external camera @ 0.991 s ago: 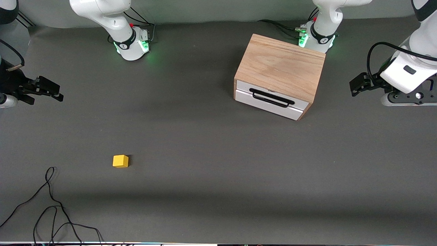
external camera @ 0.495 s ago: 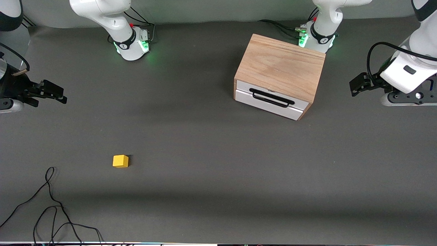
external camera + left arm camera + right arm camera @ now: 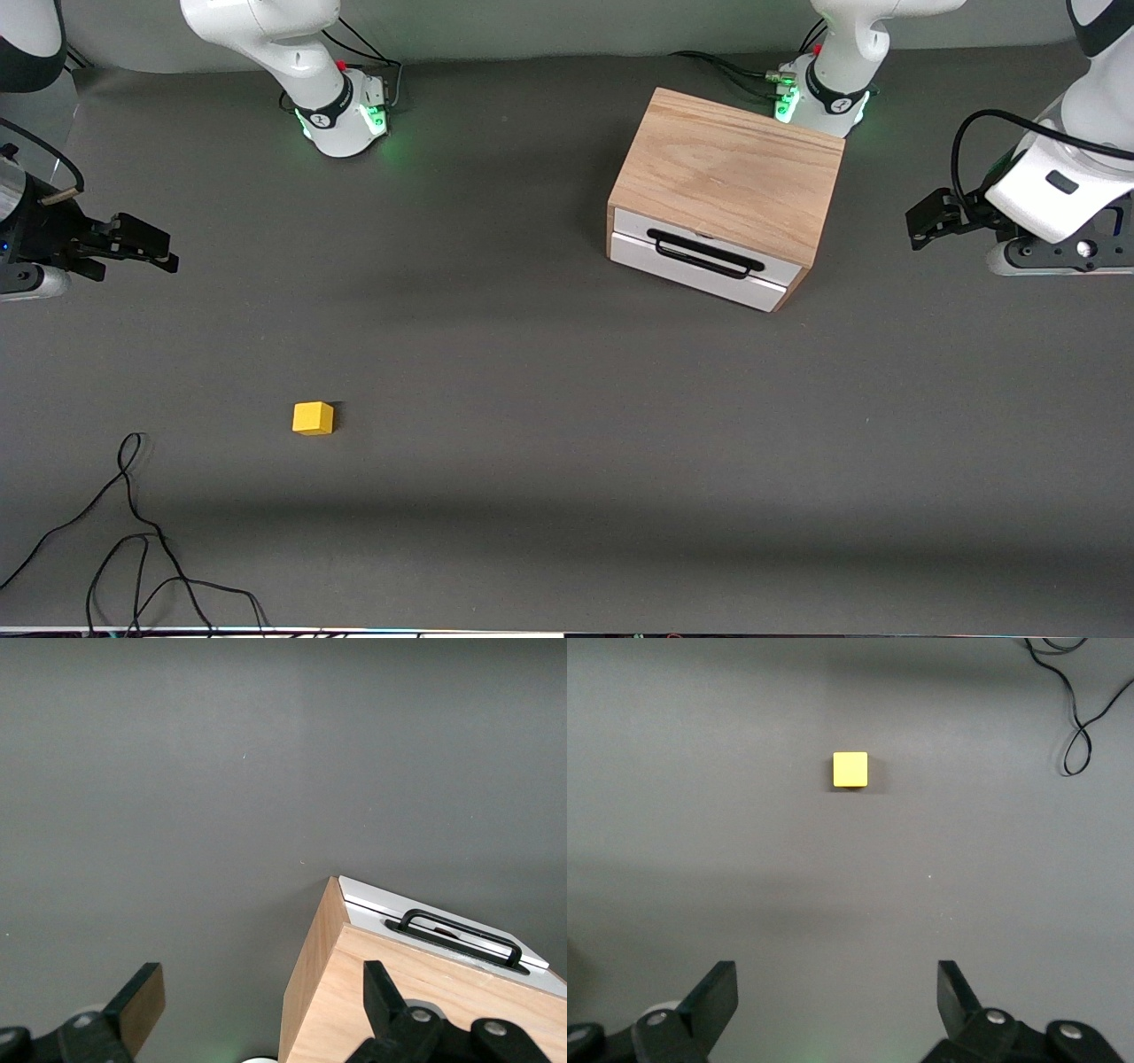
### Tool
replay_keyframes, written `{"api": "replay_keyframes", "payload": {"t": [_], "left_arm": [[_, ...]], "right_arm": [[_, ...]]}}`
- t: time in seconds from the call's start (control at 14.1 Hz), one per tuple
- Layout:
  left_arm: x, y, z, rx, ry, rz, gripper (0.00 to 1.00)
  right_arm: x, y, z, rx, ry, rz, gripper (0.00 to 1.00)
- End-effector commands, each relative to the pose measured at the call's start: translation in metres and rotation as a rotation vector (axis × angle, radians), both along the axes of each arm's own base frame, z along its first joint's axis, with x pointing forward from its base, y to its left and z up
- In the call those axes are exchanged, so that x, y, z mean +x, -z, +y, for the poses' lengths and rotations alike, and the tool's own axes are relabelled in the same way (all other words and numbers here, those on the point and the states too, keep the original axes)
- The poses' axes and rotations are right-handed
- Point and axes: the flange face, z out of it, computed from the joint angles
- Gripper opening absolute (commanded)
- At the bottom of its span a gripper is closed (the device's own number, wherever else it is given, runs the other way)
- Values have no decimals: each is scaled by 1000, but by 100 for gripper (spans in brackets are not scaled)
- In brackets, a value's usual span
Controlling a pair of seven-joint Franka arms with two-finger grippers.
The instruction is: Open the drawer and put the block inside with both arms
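Note:
The light-oak box (image 3: 728, 175) stands near the left arm's base. Its drawer (image 3: 700, 259), white-fronted with a black wire handle (image 3: 705, 252), is closed and faces the front camera. The drawer also shows in the left wrist view (image 3: 447, 937). The yellow block (image 3: 313, 417) lies on the mat toward the right arm's end, nearer the front camera; it also shows in the right wrist view (image 3: 850, 769). My left gripper (image 3: 926, 219) is open and empty, up in the air beside the box. My right gripper (image 3: 142, 241) is open and empty over the mat at the right arm's end.
A grey mat (image 3: 549, 425) covers the table. Loose black cables (image 3: 133, 540) lie at the near corner toward the right arm's end, close to the block. The two arm bases (image 3: 341, 111) stand along the back edge.
My right gripper has moved a little toward the table's middle and slightly nearer the block. The left arm, the box and the block have not moved.

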Motion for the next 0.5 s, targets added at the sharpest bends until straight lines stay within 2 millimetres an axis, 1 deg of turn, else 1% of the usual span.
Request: {"api": "replay_keyframes", "payload": {"t": [0.0,0.14,0.28,0.42], "left_arm": [[1,0,1,-9,54,23,100],[0,3,7,-9,44,52,99],[0,4,6,-9,18,53,95],[4,10,5,-17,-42,56,95]], "right_arm": [[14,7,1,13,2,-1,100],[19,12,2,11,1,2,100],[23,15,4,10,0,-10,100],[28,22,5,8,0,-4,100]]}}
